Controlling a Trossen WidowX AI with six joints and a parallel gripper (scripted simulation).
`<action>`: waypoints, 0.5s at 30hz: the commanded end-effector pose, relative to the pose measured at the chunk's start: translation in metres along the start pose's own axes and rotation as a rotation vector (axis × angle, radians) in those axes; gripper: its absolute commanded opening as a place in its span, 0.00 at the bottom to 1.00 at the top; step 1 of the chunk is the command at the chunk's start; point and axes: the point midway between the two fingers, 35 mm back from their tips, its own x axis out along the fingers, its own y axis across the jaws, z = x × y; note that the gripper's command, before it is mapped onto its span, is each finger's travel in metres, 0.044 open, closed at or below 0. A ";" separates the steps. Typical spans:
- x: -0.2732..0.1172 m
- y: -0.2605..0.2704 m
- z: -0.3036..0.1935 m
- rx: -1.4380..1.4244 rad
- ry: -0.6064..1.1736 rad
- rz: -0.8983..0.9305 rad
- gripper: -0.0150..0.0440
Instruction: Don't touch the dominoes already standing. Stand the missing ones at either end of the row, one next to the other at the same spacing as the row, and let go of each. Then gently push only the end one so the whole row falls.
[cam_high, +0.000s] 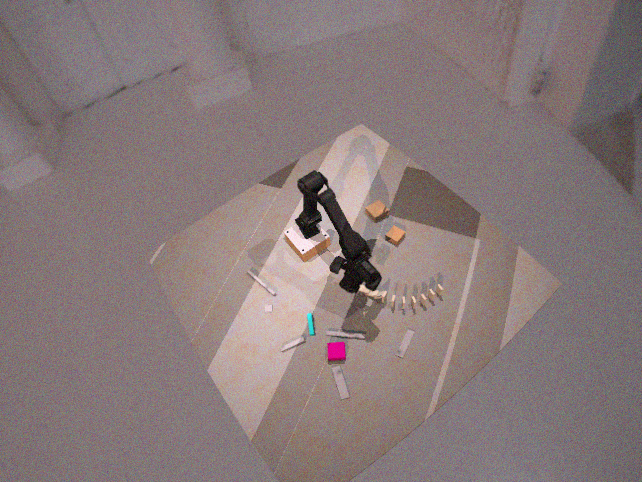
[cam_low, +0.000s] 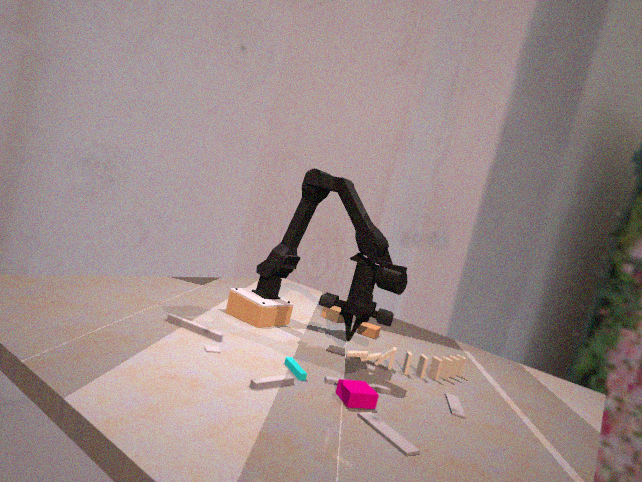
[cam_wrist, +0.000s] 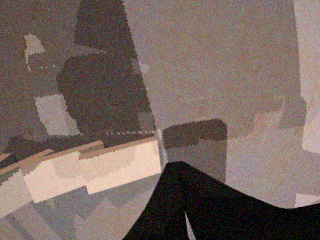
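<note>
The cream dominoes form a curved row. At the end nearest my gripper, several dominoes (cam_high: 370, 293) (cam_low: 356, 353) (cam_wrist: 122, 162) lie toppled or lean over one another, tipped along the row. One domino (cam_low: 392, 356) there leans at the front of the toppled group. Farther along, several dominoes (cam_high: 413, 302) (cam_low: 436, 367) look upright, with gaps between them. My gripper (cam_low: 349, 339) (cam_wrist: 175, 170) is shut and empty, its tips pointing down just above and behind the toppled end. The top view has its tips hidden under the arm.
A magenta block (cam_high: 336, 351) (cam_low: 356, 394), a cyan bar (cam_high: 311, 324) (cam_low: 295, 368) and several grey strips (cam_high: 340, 382) (cam_low: 388, 434) lie in front of the row. Two orange blocks (cam_high: 377, 211) (cam_high: 395, 235) lie behind the arm. A small pale square (cam_high: 268, 308) lies to the left.
</note>
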 end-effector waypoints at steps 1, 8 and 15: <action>-0.026 0.014 -0.001 -0.003 -0.010 0.020 0.25; -0.041 0.022 -0.007 0.001 -0.003 0.023 0.25; -0.041 0.022 -0.007 0.001 -0.003 0.023 0.25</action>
